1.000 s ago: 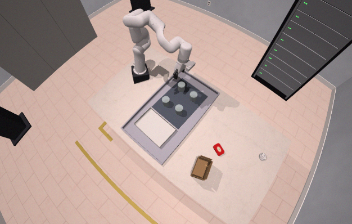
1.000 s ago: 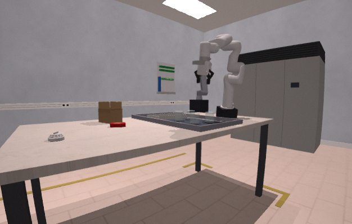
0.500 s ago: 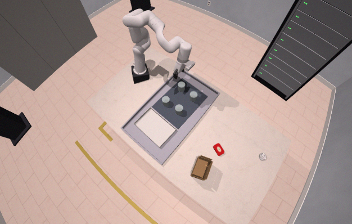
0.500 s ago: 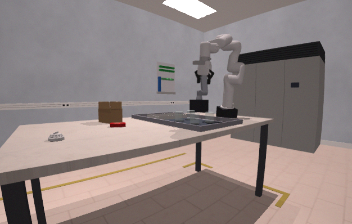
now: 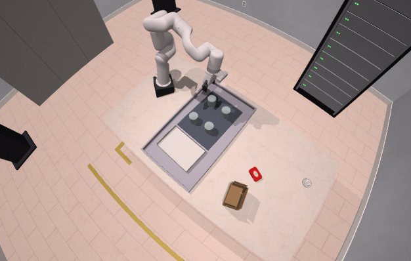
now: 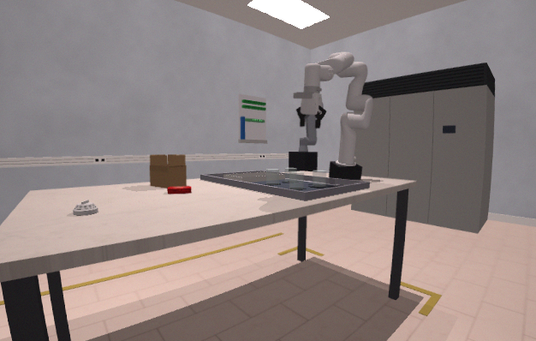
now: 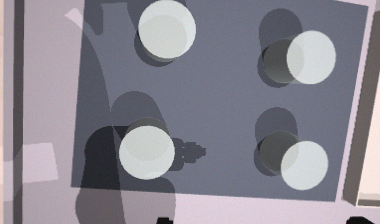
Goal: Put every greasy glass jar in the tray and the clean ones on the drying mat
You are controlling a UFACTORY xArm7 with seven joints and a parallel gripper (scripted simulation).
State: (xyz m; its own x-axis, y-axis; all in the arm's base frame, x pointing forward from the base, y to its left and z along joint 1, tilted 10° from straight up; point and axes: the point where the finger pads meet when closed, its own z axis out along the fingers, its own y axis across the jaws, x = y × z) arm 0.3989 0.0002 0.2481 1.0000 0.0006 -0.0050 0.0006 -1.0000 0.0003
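Pale counter (image 5: 279, 154) carries a dark drying mat (image 5: 233, 115) with four glass jars (image 5: 211, 100), all upright and looking alike. My end effector (image 6: 311, 116) hangs high above the mat's edge, pointing down, fingers wide apart and holding nothing.

Pale translucent jars (image 5: 211, 100) on a dark slate-grey mat (image 5: 233, 115), white tray (image 5: 181, 148), plain red case (image 5: 255, 174), brown box (image 5: 235, 195).

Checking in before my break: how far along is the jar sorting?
Nothing is sorted yet: all four jars stand on the dark mat, and the tray holds none. The gripper hangs open above them, holding nothing. Testing every jar remains.
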